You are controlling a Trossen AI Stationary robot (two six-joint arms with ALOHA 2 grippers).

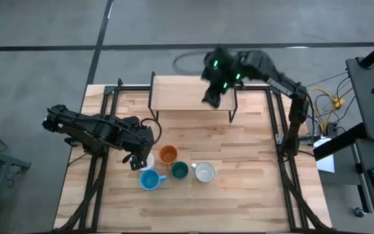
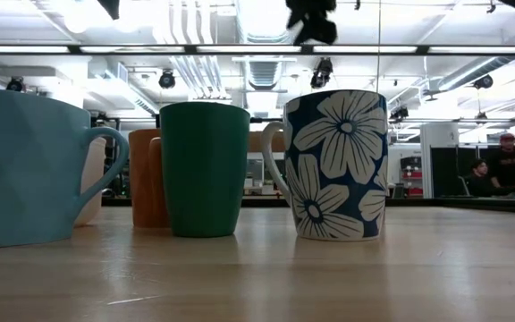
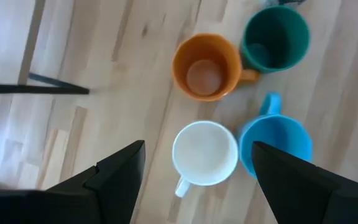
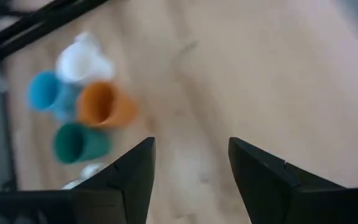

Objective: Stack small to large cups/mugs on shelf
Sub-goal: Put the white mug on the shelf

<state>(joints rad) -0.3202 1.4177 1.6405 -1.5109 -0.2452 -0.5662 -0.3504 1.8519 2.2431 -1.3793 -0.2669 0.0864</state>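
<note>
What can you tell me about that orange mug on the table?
The orange mug looks like glazed ceramic, a plain cylinder with one small handle, standing upright and empty. It sits on the wooden table in a cluster, close beside the dark green cup and behind the white mug. Nothing grips it; the left pincer hovers above the white mug, open.

One camera hangs high above and looks straight down on the whole tabletop (image 1: 193, 195) with floor around it. A second sits at tabletop height, very near the cups, facing level across the wood into the room beyond. The left wrist camera looks down from close above, past its own dark fingers (image 3: 114, 177), onto the cup cluster. The right wrist camera looks down from farther off, past its fingers (image 4: 132, 177). All four share the orange mug (image 1: 168, 155) (image 2: 147, 179) (image 3: 205, 67) (image 4: 104, 104) and its neighbours.
</note>
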